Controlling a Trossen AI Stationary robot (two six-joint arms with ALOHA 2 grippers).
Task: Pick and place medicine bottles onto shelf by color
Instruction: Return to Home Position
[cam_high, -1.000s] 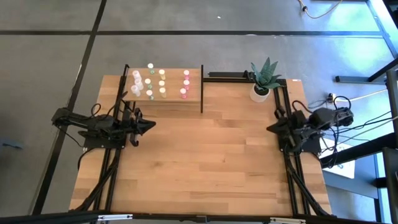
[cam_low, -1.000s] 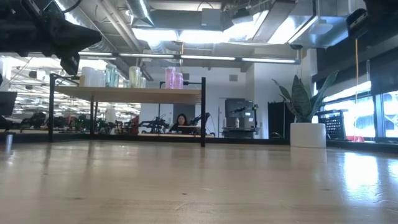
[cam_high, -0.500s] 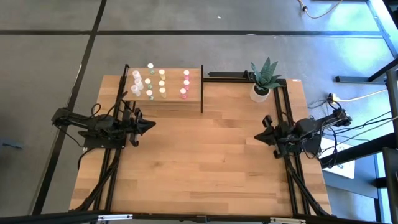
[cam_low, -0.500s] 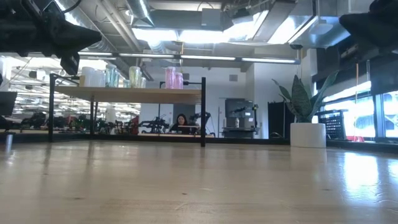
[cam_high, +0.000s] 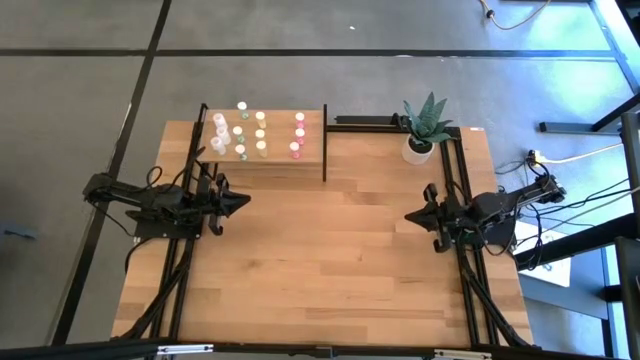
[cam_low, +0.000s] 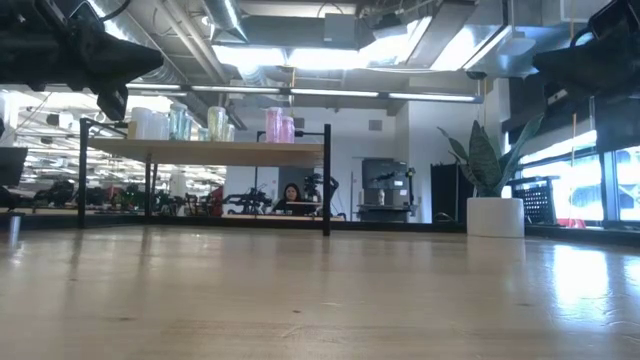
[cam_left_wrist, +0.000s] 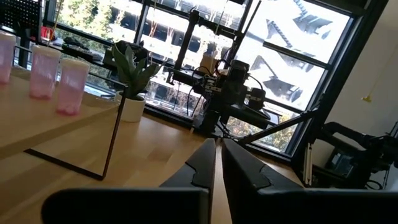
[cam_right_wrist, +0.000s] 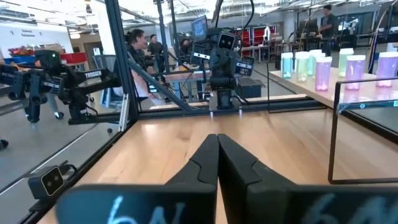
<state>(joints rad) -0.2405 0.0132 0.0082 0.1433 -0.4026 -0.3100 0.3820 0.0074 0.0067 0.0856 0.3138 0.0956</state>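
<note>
Hovering at opposite sides of the desk (cam_high: 320, 265), the left claw (cam_high: 240, 201) and right claw (cam_high: 410, 215) are both clenched and empty, fingers together; the medicine bottles (cam_high: 260, 133) stand grouped by colour on the shelf (cam_high: 279, 142).

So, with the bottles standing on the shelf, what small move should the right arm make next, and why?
Probably only settle the right gripper into a rest pose at its table side, mirroring the left gripper. Both are shut on nothing, the medicine bottles stand in colour columns on the shelf, and none lies on the tabletop.
</note>
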